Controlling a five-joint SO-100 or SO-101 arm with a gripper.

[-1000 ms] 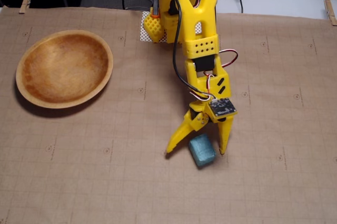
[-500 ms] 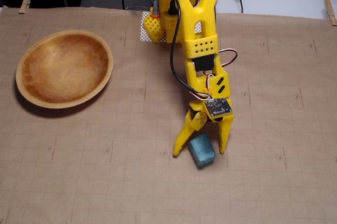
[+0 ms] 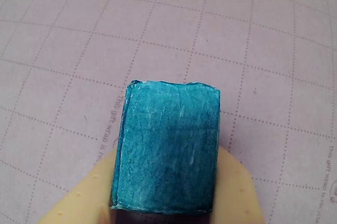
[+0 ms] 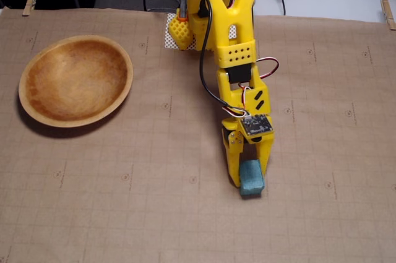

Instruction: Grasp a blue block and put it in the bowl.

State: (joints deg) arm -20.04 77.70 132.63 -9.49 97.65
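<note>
Since earlier frames: jaws closing from wide straddle onto blue block; block turning square between them.

Fixed view: yellow gripper clamping block on gridded brown mat, well apart from wooden bowl.

Wrist view: teal block filling centre, yellow fingers pressing both flanks.

Risk: grip sitting near fingertips, block possibly slipping or twisting during lift toward bowl.
</note>
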